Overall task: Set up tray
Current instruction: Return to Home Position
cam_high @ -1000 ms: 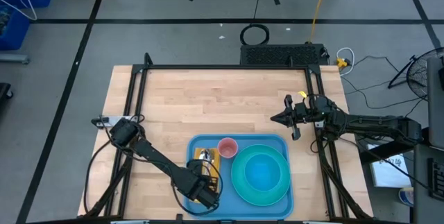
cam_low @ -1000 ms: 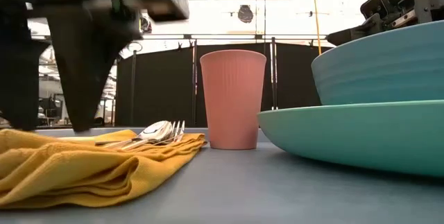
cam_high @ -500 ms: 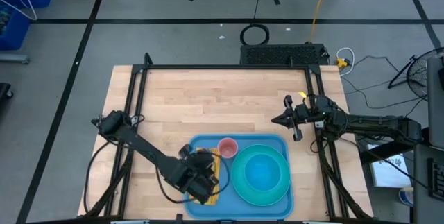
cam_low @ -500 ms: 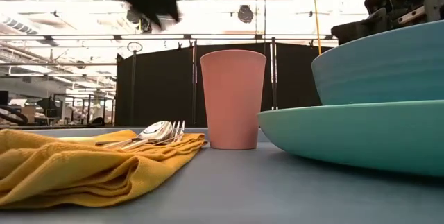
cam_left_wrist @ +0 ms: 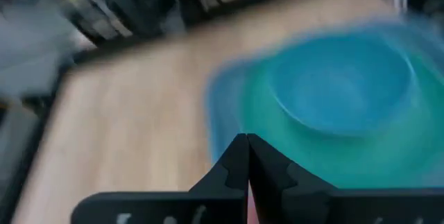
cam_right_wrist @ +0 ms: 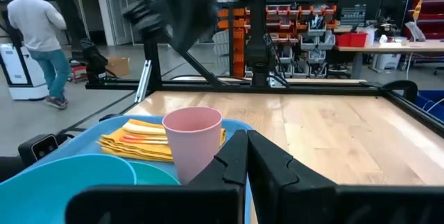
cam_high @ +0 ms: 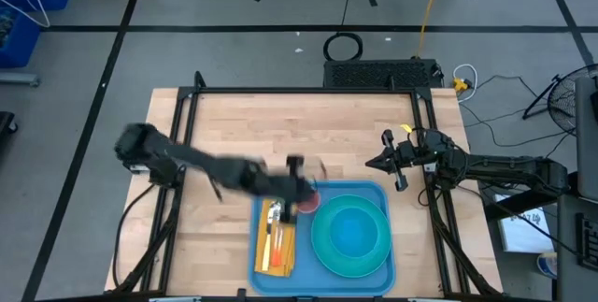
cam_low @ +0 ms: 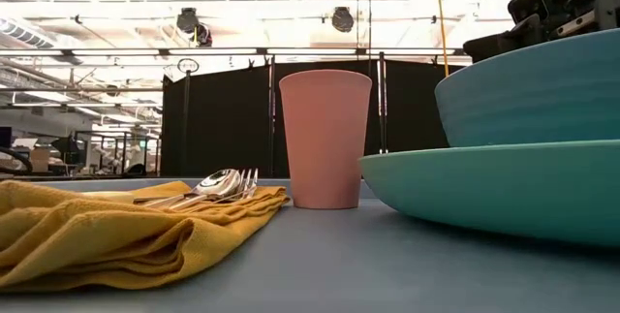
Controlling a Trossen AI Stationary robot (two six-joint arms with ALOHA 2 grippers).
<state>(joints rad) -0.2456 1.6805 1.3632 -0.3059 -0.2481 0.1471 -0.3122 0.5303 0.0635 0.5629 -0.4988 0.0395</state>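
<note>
Looking fully set, the tray [cam_high: 303,266] seems done; left gripper [cam_left_wrist: 247,144], clenched empty over its far edge, needs homing; right gripper [cam_high: 371,162] waits clenched, far right

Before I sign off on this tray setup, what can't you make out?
Cutlery on the napkin: too small in the high view, overlapped in the low view; the knife can't be picked out.
Pink cup and part of the far rim of the tray: under the blurred left arm in the high view.
Left gripper: motion-smeared in the high view, cut by the top edge in the low view.
</note>
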